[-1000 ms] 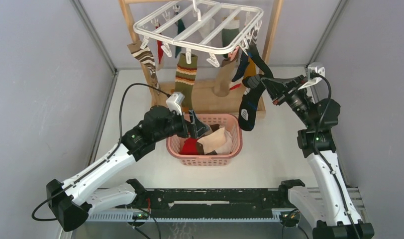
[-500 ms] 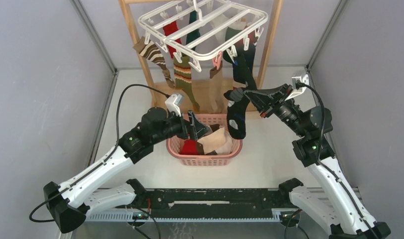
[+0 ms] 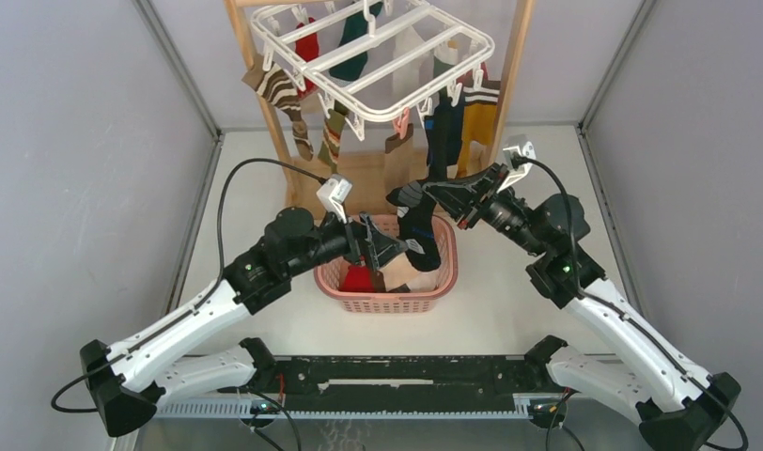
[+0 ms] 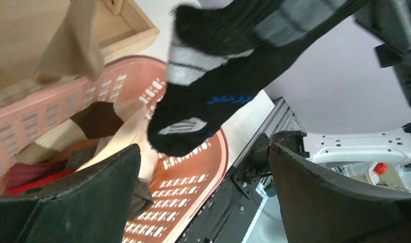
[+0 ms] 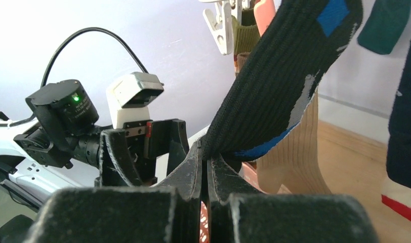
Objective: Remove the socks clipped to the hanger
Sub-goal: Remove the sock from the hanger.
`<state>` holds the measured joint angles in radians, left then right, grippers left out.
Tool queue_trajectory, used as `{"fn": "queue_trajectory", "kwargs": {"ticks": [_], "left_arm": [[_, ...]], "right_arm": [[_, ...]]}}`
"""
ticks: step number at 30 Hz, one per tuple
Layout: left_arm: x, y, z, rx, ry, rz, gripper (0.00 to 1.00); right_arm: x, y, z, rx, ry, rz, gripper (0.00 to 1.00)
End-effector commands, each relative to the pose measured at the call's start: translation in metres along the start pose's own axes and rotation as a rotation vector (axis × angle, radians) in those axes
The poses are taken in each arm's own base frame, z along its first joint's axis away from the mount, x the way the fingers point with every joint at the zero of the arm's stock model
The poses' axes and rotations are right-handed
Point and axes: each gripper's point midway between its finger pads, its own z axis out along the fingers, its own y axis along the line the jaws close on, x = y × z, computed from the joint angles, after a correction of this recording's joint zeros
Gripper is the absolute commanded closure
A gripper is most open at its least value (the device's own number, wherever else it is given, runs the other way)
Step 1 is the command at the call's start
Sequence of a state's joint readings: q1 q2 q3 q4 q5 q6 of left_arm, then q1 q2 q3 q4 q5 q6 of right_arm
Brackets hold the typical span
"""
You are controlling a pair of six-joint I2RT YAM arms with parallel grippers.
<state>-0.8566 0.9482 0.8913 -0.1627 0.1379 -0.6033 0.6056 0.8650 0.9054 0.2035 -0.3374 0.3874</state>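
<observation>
The white hanger (image 3: 373, 58) hangs tilted from the wooden rack (image 3: 515, 70) at the far end of the surface (image 3: 256, 160). Socks are clipped to it: brown-striped (image 3: 279, 89) at the left, red (image 3: 307, 44) and teal (image 3: 354, 56) behind, navy (image 3: 442, 132) and orange (image 3: 481, 117) at the right.

One black sock (image 3: 420, 235) with grey bands and blue marks is still clipped to the hanger. The right arm's (image 3: 594, 310) jaws are together, clamped on its middle, and its toe dangles over the pink basket (image 3: 387, 303), where several socks already lie.

The left arm's (image 3: 199, 310) jaws stand wide apart and hold nothing, poised above the basket, just beside the dangling toe; the two arms' jaws are near each other.

The basket sits just in front of the rack's base, with bare surface on both sides and the grey walls well apart.
</observation>
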Motion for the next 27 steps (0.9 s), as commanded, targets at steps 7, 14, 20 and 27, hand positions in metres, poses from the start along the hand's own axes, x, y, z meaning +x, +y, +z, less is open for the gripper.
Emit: {"fn": "queue_trajectory", "kwargs": {"ticks": [7,14,20,27], "left_arm": [[-0.023,-0.019,0.009,0.100,-0.119,0.039,0.00],[-0.024,-0.015,0.011,0.080,-0.124,0.044,0.00],[-0.037,-0.023,-0.008,0.087,-0.165,0.052,0.00],[-0.047,-0.031,-0.021,0.093,-0.183,0.052,0.00]], "right_arm": [[-0.026,0.020,0.021,-0.089,-0.105,0.040,1.00],[-0.020,0.013,0.022,-0.057,-0.086,0.043,1.00],[-0.001,-0.006,0.017,0.032,-0.014,0.006,1.00],[0.003,-0.036,0.008,0.129,0.021,-0.025,1.00]]}}
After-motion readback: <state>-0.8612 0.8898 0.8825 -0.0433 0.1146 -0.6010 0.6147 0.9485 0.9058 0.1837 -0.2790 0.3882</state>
